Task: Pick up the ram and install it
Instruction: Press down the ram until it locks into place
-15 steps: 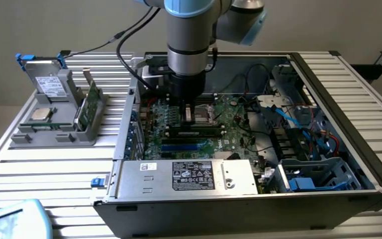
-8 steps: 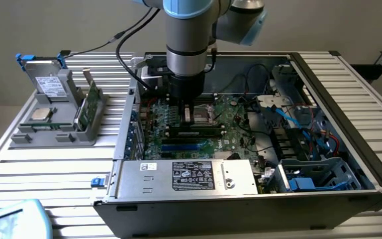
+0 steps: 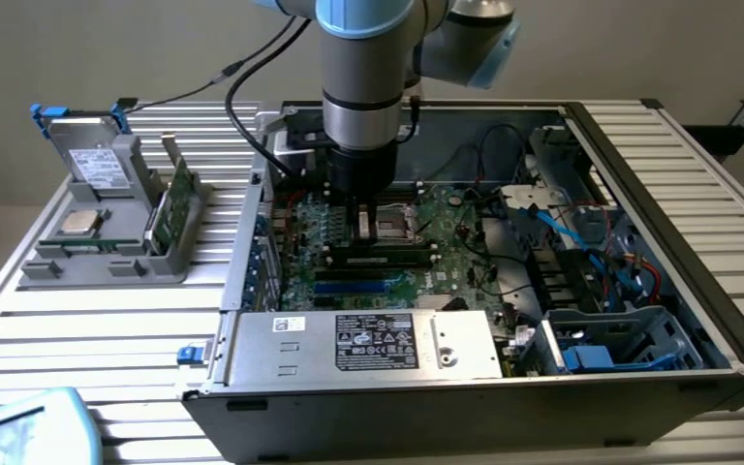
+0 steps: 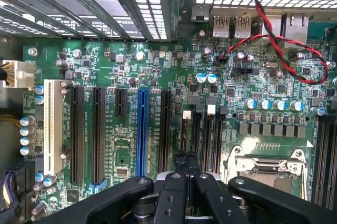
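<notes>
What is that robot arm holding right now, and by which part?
Nothing, as far as shows: its jaws are shut on each other, poised over the large green motherboard inside the open dark metal computer case.

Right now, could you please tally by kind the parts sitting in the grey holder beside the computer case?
Labelled drive: 1
Processor chip: 1
Green ram stick: 1
Green expansion card: 1
Total: 4
</notes>
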You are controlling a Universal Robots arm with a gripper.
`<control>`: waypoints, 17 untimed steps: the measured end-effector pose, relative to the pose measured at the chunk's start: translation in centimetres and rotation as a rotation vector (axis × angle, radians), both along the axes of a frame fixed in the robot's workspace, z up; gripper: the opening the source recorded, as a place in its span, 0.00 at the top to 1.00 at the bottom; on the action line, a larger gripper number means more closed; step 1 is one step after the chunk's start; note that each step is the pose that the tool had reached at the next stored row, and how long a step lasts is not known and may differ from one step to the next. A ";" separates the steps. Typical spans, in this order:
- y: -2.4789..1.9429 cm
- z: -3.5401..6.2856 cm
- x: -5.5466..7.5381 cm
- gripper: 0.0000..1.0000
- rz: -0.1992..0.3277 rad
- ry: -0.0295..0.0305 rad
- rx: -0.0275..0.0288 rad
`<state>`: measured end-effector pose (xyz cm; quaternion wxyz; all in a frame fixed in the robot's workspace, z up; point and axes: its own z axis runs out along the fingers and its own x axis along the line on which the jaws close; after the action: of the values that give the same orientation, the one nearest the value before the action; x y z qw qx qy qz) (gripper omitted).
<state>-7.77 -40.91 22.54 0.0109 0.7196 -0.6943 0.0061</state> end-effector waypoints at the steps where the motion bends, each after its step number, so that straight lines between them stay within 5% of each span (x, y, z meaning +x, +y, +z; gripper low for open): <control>1: 0.01 0.06 0.0 0.89 0.000 -0.0004 0.0008; 6: 0.00 1.07 0.0 0.89 0.000 -0.0003 0.0005; 17: 0.00 1.65 1.8 0.89 0.000 -0.0002 0.0037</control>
<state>-6.00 -40.91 24.19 0.0095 0.7195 -0.6944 0.0049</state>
